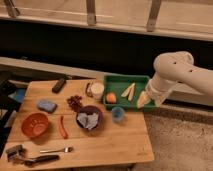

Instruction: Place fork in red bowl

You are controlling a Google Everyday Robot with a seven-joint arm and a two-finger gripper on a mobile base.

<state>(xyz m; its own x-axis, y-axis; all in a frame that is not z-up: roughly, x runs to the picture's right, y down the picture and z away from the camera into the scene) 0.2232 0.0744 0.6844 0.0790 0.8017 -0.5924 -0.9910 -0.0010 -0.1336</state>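
Note:
The slim silver fork (pixel 57 149) lies flat near the table's front edge, tines pointing right. The orange-red bowl (pixel 35 125) sits just up and left of it and looks empty. My white arm comes in from the right. Its gripper (pixel 144 100) hangs over the right end of the green tray (pixel 125 78), far right of both fork and bowl. It appears open, with nothing held.
A black-handled tool (pixel 41 160) and a grey tool (pixel 14 151) lie at the front left corner. An orange-red stick (pixel 62 127), a dark purple bowl (pixel 90 119), a blue cup (pixel 117 114), a blue sponge (pixel 46 105) and a white cup (pixel 97 90) stand mid-table.

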